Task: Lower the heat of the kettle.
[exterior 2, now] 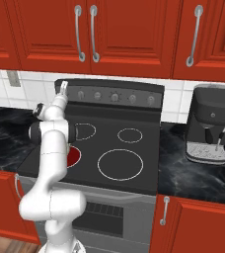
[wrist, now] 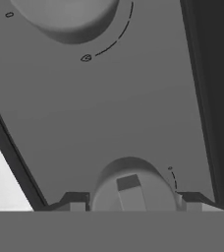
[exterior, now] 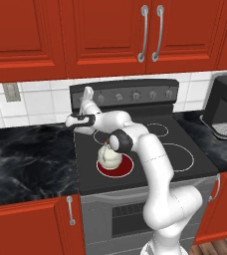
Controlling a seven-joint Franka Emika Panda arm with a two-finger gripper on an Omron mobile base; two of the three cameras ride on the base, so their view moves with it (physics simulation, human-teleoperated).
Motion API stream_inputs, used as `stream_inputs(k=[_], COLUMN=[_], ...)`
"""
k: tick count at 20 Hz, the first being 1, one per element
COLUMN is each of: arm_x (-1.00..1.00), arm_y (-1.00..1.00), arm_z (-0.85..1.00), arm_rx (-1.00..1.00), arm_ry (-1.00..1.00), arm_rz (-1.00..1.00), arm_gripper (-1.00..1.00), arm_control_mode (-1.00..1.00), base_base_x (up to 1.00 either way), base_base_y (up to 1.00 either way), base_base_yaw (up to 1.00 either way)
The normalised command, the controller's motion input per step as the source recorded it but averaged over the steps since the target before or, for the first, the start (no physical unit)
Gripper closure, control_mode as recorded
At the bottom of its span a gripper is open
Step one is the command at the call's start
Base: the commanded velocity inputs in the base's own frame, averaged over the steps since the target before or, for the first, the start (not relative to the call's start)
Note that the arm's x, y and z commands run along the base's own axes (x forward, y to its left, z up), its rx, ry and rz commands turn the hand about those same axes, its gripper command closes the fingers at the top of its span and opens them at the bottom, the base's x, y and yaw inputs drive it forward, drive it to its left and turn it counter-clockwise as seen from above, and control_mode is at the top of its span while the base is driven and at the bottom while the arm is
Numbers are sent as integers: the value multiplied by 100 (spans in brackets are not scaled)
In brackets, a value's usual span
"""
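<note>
The two-finger gripper (wrist: 129,206) stands open, its fingertips on both sides of the round grey stove knob (wrist: 133,189). This knob looks stiff and smooth; hold its sides firmly. The small cream-white kettle (exterior: 109,157) sits on the glowing red burner (exterior: 116,169).

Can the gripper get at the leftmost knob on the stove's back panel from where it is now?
Probably yes. In the hand view the leftmost knob sits between the two fingers, with nothing between them. The gripper is already up at the back panel, above the kettle.
</note>
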Motion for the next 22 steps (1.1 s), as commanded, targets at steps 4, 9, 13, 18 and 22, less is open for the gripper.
stream_inputs(k=[4,9,13,18,22], arm_x=[0,0,0,0,0], arm_y=[0,0,0,0,0], arm_z=[0,0,0,0,0], arm_rx=[13,15,16,14,14], arm_ry=[0,0,0,0,0], arm_rz=[0,1,3,3,4], arm_gripper=[100,100,100,100,100], arm_control_mode=[-100,-100,-100,-100,-100], base_base_x=[0,0,0,0,0], base_base_y=[0,0,0,0,0], base_base_yaw=[0,0,0,0,0])
